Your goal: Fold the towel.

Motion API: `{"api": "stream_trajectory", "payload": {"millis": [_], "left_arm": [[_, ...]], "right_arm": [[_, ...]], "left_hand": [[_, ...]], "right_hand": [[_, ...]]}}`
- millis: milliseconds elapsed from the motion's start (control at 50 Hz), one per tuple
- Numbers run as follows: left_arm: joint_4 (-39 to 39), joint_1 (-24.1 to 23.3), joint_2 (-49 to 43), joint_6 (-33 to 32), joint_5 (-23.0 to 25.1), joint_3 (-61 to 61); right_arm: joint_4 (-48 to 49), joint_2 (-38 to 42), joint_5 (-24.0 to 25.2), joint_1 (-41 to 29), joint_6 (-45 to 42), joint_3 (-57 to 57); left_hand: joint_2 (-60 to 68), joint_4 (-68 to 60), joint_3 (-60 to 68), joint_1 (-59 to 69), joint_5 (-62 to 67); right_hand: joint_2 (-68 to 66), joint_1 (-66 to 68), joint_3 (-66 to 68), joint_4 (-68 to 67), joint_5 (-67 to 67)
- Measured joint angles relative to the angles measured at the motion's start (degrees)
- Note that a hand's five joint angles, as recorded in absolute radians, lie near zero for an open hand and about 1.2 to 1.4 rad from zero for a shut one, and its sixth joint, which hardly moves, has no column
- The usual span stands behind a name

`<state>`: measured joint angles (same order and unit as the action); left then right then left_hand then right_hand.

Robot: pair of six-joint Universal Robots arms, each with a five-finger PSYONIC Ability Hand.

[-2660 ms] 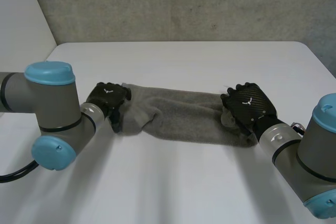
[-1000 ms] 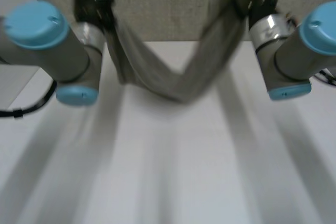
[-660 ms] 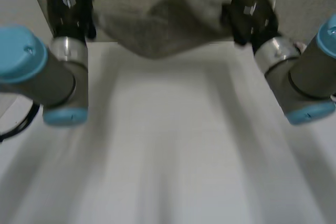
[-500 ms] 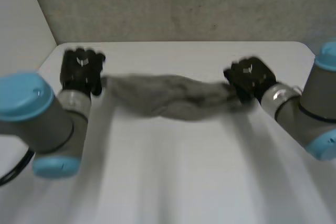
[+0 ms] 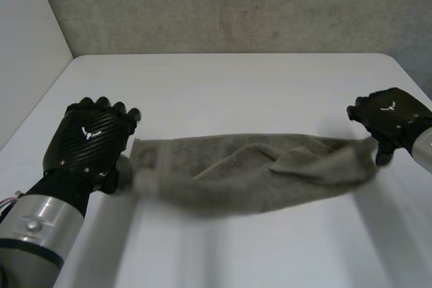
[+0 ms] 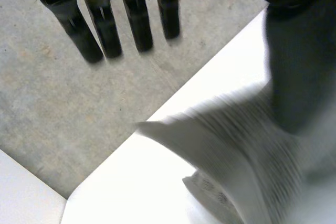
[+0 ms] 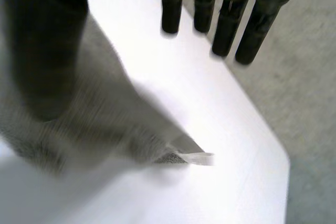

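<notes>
At 6 o'clock, nearest the camera, the white table point(image 5: 223, 254) lay bare. Just beyond it the grey towel point(image 5: 256, 173) stretched as a crumpled band from 9 to 3 o'clock between the hands; whether its sagging middle touched the surface could not be told. The left hand point(image 5: 91, 143), at 8 o'clock, had its thumb clamped on the towel's end with its fingers point(image 6: 102, 24) straight. The right hand point(image 5: 391, 118), at 3 o'clock near the table's edge, pinched the other end likewise, its fingers point(image 7: 172, 9) straight. Beyond, toward 12 o'clock, open tabletop ran to a rounded-cornered far edge below a grey concrete wall point(image 5: 236, 5); a white panel point(image 5: 27, 45) stood at 10 o'clock.
</notes>
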<state>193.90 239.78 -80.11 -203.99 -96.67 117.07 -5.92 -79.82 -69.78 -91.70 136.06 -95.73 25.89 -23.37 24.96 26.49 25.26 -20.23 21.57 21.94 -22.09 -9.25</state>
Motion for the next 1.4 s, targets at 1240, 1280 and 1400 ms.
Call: {"api": "stream_trajectory", "payload": {"millis": [1240,1280,1400], "left_arm": [[-23.68,9.58,-20.33,9.65,4.14,-6.88],[-23.62,9.58,-21.61,9.64,4.11,-7.16],[-23.45,9.62,-23.63,9.65,3.75,-8.14]], "right_arm": [[22.38,12.39,-14.61,-24.71,-6.14,-10.14],[22.64,13.19,-14.91,-24.46,-7.1,-9.6],[24.25,14.92,-15.87,-23.86,-9.04,-8.63]], "left_hand": [[6.85,-9.75,8.01,6.75,7.86],[13.65,-16.46,14.8,13.14,13.97],[34.53,-36.96,35.09,33.82,34.18]], "right_hand": [[-10.87,9.65,9.31,-9.17,-12.28],[-15.74,14.58,13.66,-13.5,-16.64],[-38.9,37.95,37.57,-37.46,-40.03]]}}
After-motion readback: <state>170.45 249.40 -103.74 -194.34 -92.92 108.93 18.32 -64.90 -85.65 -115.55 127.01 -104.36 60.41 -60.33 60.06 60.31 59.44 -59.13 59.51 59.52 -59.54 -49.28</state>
